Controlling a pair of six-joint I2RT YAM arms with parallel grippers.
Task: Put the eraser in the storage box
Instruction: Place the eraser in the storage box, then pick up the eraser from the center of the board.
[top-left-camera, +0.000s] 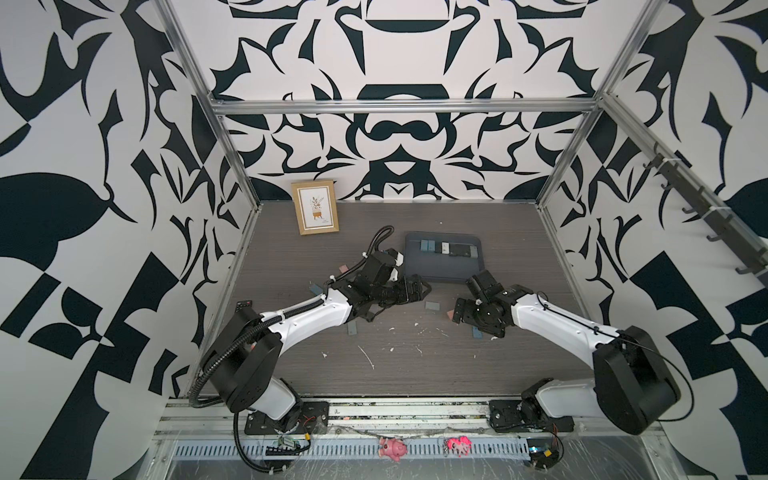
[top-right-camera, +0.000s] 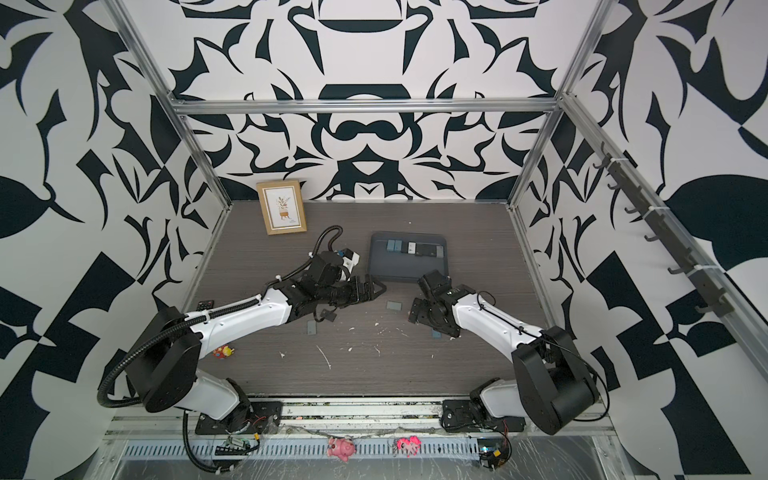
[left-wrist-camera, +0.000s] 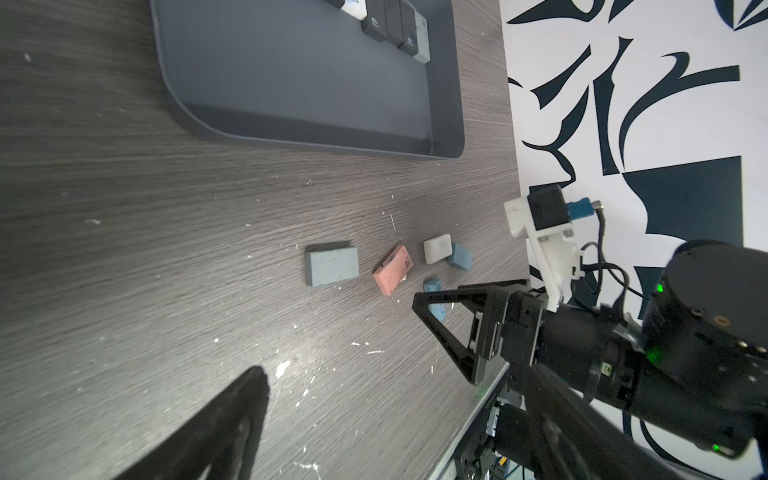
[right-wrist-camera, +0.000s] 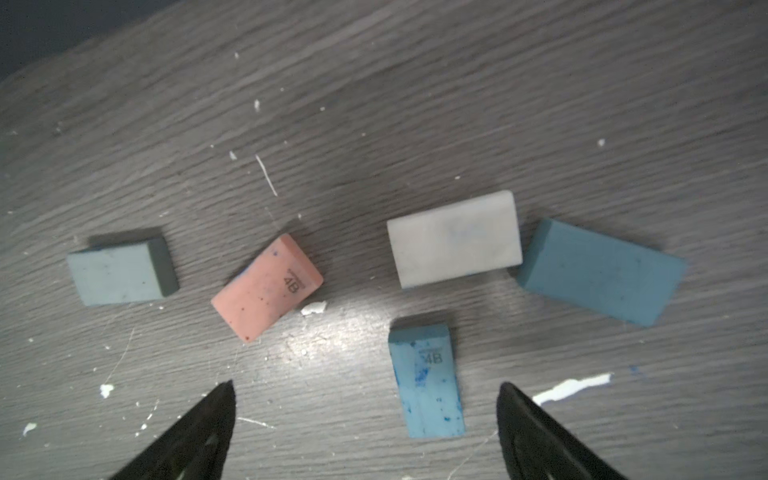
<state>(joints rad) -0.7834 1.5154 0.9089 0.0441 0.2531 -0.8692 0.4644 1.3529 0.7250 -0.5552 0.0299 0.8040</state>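
In both top views the box (top-left-camera: 440, 270) lies towards the far side of the table (top-left-camera: 415, 365), with a row of erasers (top-right-camera: 415, 248) inside along its far wall. The left gripper (top-left-camera: 419, 291) hangs just off the box's near corner. The right gripper (top-left-camera: 459, 311) is low over loose pieces in front of the box. A few more pieces lie by the left arm (top-left-camera: 299, 316).

From the left wrist, most of the box floor is bare. Five pieces lie in a cluster on the table, well apart from the box, among them a grey eraser (left-wrist-camera: 331, 266) and a pink eraser (left-wrist-camera: 392, 270). The left gripper is spread wide and holds nothing.

From the right wrist, the right gripper is also spread wide and empty. The small blue eraser (right-wrist-camera: 428, 382) lies flat on the table between its jaws, untouched.

The task looks partly done: several erasers are stored, at least five wait here, and no grasp has been made yet. The small blue eraser seems the likely next pick.
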